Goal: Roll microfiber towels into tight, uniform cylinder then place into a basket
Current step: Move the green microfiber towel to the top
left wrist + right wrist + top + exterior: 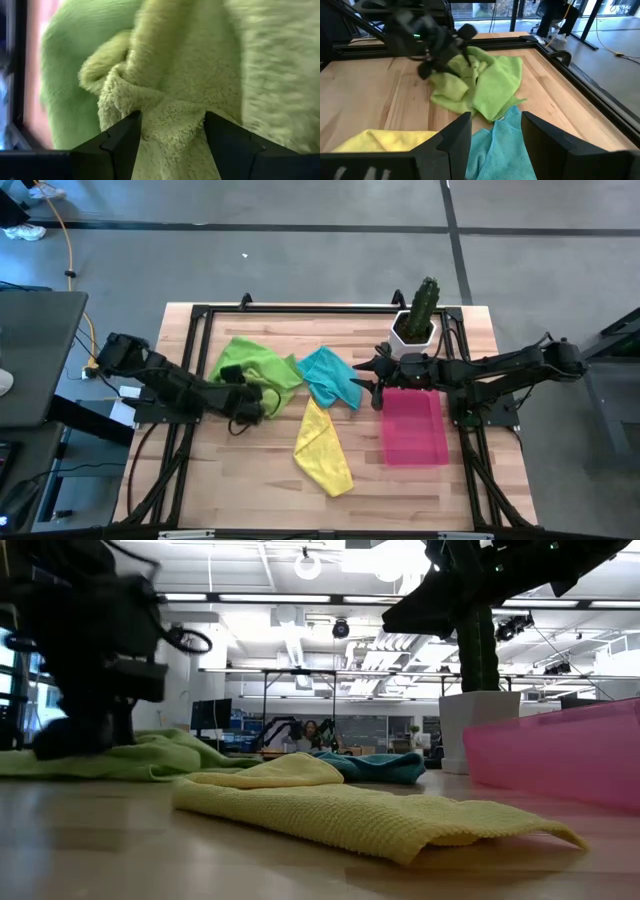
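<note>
Visibly: one green heap [255,367], one yellow towel [322,448], one teal towel [331,376], one basket [414,431].

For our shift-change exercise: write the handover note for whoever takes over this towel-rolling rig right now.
Left claw: open, fingers pressed into the lime green towel at the table's left.
Right claw: open, holding nothing, poised over the teal towel near the middle.
Yellow towel lies loosely folded toward the front.
Basket sits on the right, nothing in it, beside the cactus pot.
Done: nothing rolled, nothing placed.
Left: roll every towel into a tight cylinder and put each in the basket.
</note>
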You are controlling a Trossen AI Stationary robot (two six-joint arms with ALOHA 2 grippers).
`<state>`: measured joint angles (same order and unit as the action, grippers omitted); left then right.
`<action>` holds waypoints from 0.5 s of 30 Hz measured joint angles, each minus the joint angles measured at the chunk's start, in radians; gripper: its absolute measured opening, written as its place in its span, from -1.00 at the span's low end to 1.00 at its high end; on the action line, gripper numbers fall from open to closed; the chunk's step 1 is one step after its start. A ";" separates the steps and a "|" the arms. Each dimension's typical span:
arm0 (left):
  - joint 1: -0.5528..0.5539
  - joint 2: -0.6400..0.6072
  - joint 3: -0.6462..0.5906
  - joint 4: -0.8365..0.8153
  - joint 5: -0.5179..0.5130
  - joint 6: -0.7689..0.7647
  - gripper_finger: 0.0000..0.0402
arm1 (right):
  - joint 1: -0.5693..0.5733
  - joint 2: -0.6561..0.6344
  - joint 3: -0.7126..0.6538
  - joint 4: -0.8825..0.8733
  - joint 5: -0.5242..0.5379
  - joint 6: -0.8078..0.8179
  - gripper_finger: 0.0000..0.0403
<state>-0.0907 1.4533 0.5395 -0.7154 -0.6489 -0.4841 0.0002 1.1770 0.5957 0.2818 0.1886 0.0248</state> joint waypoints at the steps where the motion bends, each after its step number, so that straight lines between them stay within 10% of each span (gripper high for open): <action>1: 0.036 0.000 -0.011 0.008 -0.018 -0.002 0.04 | 0.000 0.000 0.000 0.001 0.000 0.001 -0.18; 15: 0.430 -0.002 -0.051 0.189 -0.092 -0.222 0.04 | 0.001 0.000 0.000 0.027 0.001 0.078 -0.18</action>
<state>0.3395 1.4513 0.4885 -0.5261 -0.7405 -0.7058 0.0014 1.1770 0.5957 0.3091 0.1894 0.1032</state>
